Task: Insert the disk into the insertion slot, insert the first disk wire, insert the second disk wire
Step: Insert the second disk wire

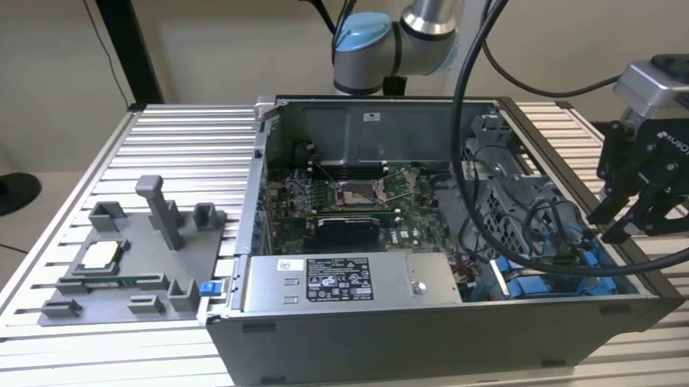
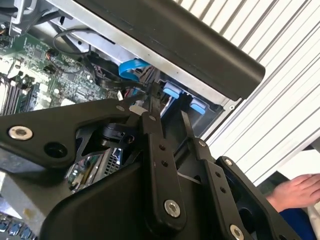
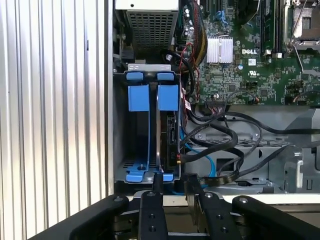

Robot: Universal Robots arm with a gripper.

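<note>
The disk (image 3: pixel 169 125) stands edge-on in the insertion slot (image 3: pixel 145 75), a metal bay at the case's corner, with its bright blue caddy (image 3: pixel 168 97) showing beside another blue caddy (image 3: pixel 138 97). A light blue flat wire (image 3: pixel 201 156) and black wires (image 3: pixel 220 134) loop beside the bay. My gripper (image 3: pixel 174 179) hovers just above the bay's end, its black fingers (image 3: pixel 156 182) wide open with nothing between them. In the exterior view the gripper (image 1: pixel 619 226) hangs over the open case's corner on the exterior view's right, above the blue caddies (image 1: pixel 538 284). In the second wrist view the gripper (image 2: pixel 169 107) points at blue tabs (image 2: pixel 171 91).
The open computer case (image 1: pixel 431 339) lies on a slatted metal table (image 1: pixel 183 137). It holds a motherboard (image 1: pixel 344 205) and a grey labelled power-supply box (image 1: pixel 344 282). A grey fixture (image 1: pixel 129 258) sits at the exterior view's left. A person's hand (image 2: pixel 295 192) rests beyond the case.
</note>
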